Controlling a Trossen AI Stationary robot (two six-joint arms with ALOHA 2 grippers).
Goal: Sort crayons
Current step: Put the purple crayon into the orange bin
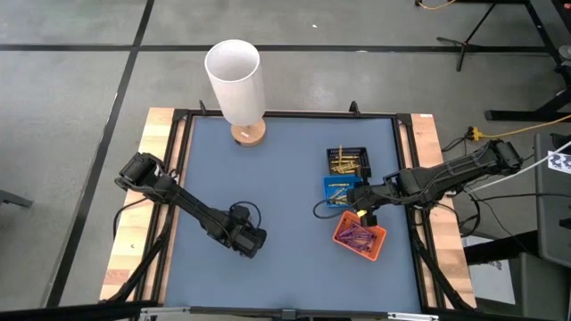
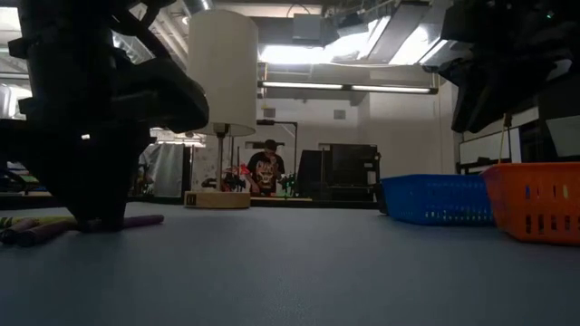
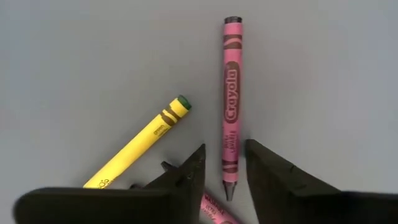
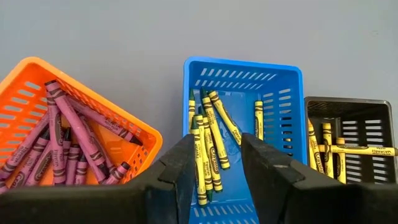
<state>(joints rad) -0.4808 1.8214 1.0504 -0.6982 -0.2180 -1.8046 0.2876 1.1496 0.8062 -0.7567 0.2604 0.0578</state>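
Note:
My left gripper (image 1: 250, 239) is low over the blue mat and open. In the left wrist view its fingertips (image 3: 225, 165) stand on either side of the pointed end of a pink crayon (image 3: 231, 93) that lies flat on the mat. A yellow crayon (image 3: 140, 143) and another pink crayon (image 3: 214, 210) lie beside it. My right gripper (image 1: 361, 198) (image 4: 217, 162) is open and empty above the blue tray (image 4: 283, 93) of yellow crayons (image 4: 214, 127). The orange tray (image 4: 25, 81) holds purple-pink crayons (image 4: 68, 143), and the black tray (image 4: 367, 115) holds more yellow ones.
A lamp with a white shade (image 1: 236, 76) on a wooden base stands at the mat's far edge. The three trays (image 1: 348, 187) sit in a row on the right. Black rails (image 1: 134, 223) border the mat. A person (image 2: 267, 167) shows far behind the table.

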